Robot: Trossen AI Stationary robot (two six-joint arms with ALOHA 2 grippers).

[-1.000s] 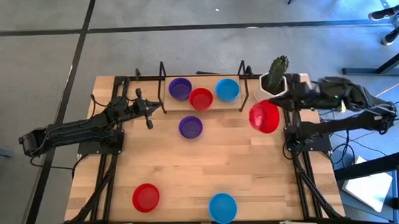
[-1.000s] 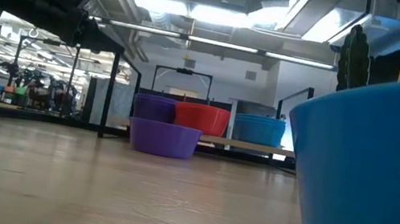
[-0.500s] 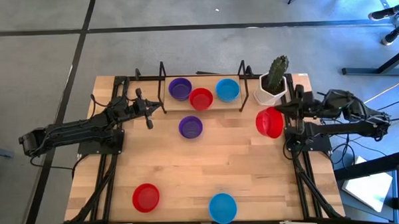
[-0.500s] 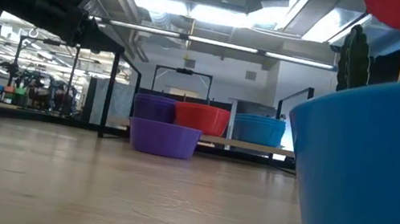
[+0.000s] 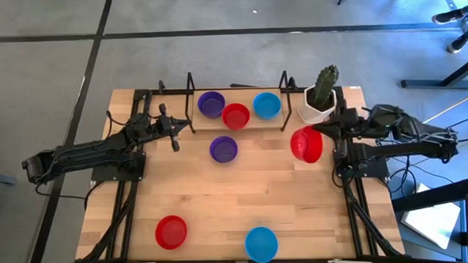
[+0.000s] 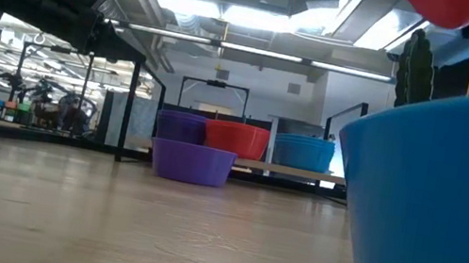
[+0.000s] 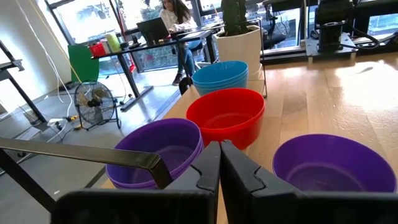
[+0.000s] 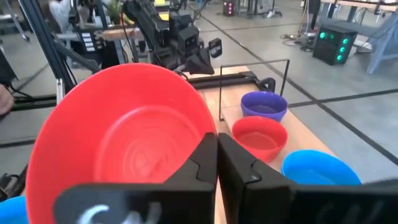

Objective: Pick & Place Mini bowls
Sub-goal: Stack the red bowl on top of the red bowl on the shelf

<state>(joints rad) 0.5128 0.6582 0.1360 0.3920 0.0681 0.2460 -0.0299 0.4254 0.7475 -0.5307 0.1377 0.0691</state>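
My right gripper [image 5: 322, 134] is shut on a red mini bowl [image 5: 306, 144] in the air near the table's right side, beside the cactus pot [image 5: 319, 100]. The low view shows this bowl [image 6: 446, 6] high above the table. A purple [image 5: 211, 104], a red [image 5: 236, 116] and a blue bowl [image 5: 267, 106] sit in a row at the far edge. Another purple bowl [image 5: 224, 149] rests on the table just nearer. A red [image 5: 171, 231] and a blue bowl [image 5: 261, 244] lie near the front edge. My left gripper [image 5: 176, 137] hangs shut and empty to the left of the row. My right gripper pinches the red bowl's rim [image 8: 204, 132] between its two fingers [image 8: 231, 163], on the side of the bowl nearest the gripper. The fingers reach in roughly level from the table's right. The bowl is lifted clear and tilted, its hollow turned toward the gripper.
A thin wire frame [image 5: 190, 94] stands around the far row of bowls. The blue bowl [image 6: 437, 204] at the front edge fills the right of the low view. Bare wood [image 5: 220, 194] lies in the middle of the table. A person [image 7: 174, 12] sits at a desk beyond the table.
My right gripper has come down with the red bowl, still shut on it. The bowl stays clear of the table and has come into the top of the low view.
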